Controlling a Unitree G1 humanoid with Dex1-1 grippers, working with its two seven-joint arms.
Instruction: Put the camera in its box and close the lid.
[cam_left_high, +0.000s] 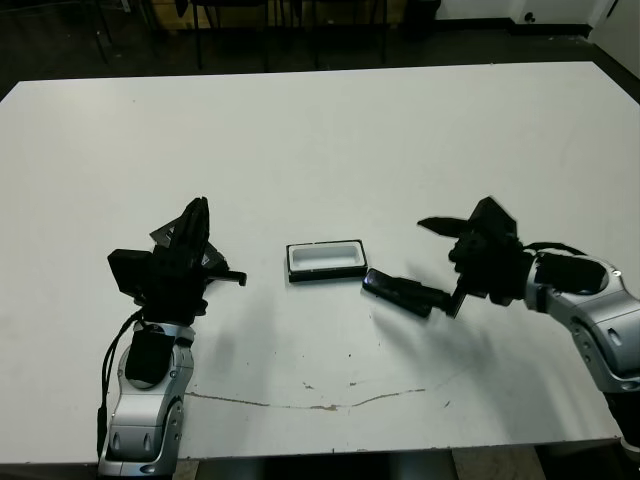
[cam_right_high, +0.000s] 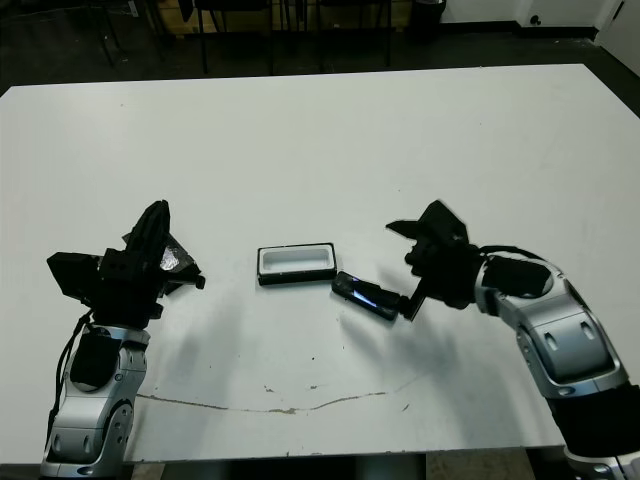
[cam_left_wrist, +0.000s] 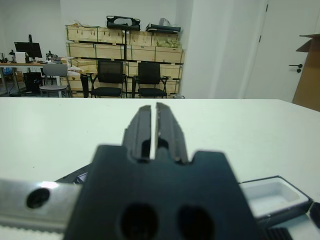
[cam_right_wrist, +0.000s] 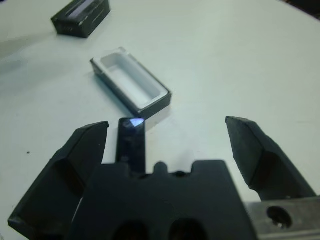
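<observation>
camera (cam_left_high: 402, 291), a slim black bar with a glossy bluish patch at one end, lies flat on the white counter (cam_left_high: 330, 130) toward the near edge, a little right of the middle. its far end sits just beside the box's right end, and in the head views i cannot tell whether the two touch; the right wrist view shows no gap between them. the bar runs at a slant from the box toward the right hand (cam_left_high: 445, 262).

box (cam_left_high: 325, 260), black outside with a white lining, sits open and empty just left of the camera, its long side running along the counter's near edge.

right hand hovers at the camera's near end with its two black fingers (cam_right_wrist: 257, 150) spread wide; in the right wrist view the bar lies between them, close by one finger and well clear of the other, so nothing is grasped.

left hand (cam_left_high: 200, 225) is held over the counter left of the box, fingers (cam_left_wrist: 145, 130) pressed nearly together with only a thin slit between them and nothing in them.

lid (cam_right_wrist: 81, 16), flat and black with a greyish shiny stripe, rests on the counter beside the left hand, apart from the box.

a faint brown crack line (cam_left_high: 320, 405) crosses the counter near its front edge.
</observation>
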